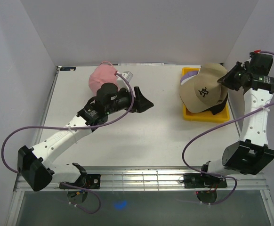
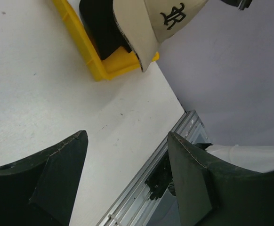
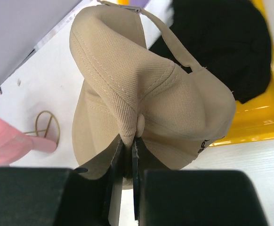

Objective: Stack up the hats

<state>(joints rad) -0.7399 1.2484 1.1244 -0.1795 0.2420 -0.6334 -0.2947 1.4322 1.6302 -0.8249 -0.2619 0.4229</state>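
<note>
Two caps matter for the coming move: the tan cap (image 1: 204, 89), which hangs from the right jaws, and the pink cap on the far left of the counter. The right jaws are pinched nearly closed on the crown of the tan cap, right at its top button, so the cap dangles tilted rather than level. Seen from above, its long axis runs from the far right, where it is held, to the near left. The logo panel faces up and the brim droops over the tray's near left corner. The black cap lies flat in the tray, partly covered by the tan one. A sliver of a purple cap (image 1: 189, 72) shows at the tray's far edge.

The left jaws stand wide with nothing between them, above bare counter (image 1: 141, 141) near the middle. The pink cap (image 1: 103, 77) sits on the counter's far left, well apart from the tray and just behind the left arm, which is much the nearer arm to it.

My judgement is that the move turns on bringing the tan cap across to the open left jaws.
</note>
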